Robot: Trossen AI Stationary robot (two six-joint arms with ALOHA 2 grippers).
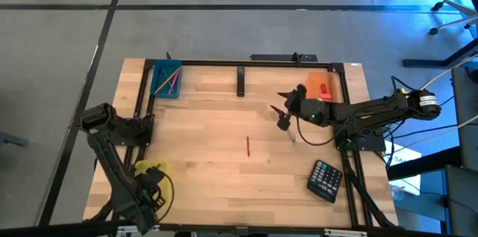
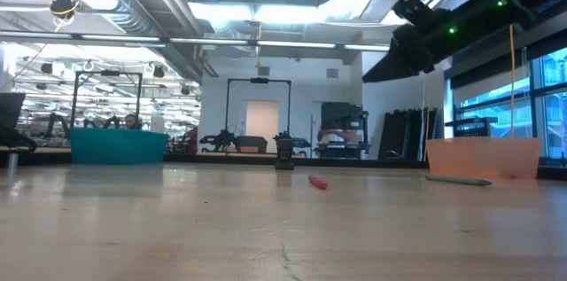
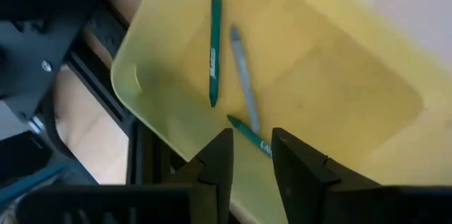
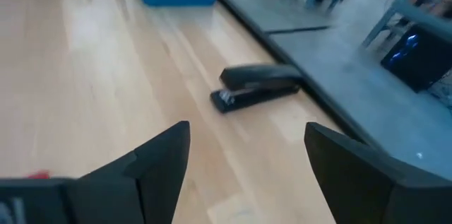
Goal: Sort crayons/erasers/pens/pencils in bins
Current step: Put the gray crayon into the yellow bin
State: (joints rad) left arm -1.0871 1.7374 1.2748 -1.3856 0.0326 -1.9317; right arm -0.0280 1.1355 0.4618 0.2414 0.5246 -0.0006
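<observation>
Bins: three, namely one teal-blue bin (image 1: 165, 79), one orange bin (image 1: 324, 87), one yellow bin (image 3: 339, 75).
Sticks in the yellow bin: three; two green (image 3: 214, 51), one grey (image 3: 244, 79).
Loose red stick (image 1: 248, 146) on the table: one.
Calculator (image 1: 326, 179): one.
Stapler (image 4: 258, 87): one.

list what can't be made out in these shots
- Orange bin contents: high view, right hand and its arm overlap it.
- Teal bin contents: low view, its wall hides them.
- Third crayon in the yellow bin: left wrist view, left hand covers its end.
</observation>
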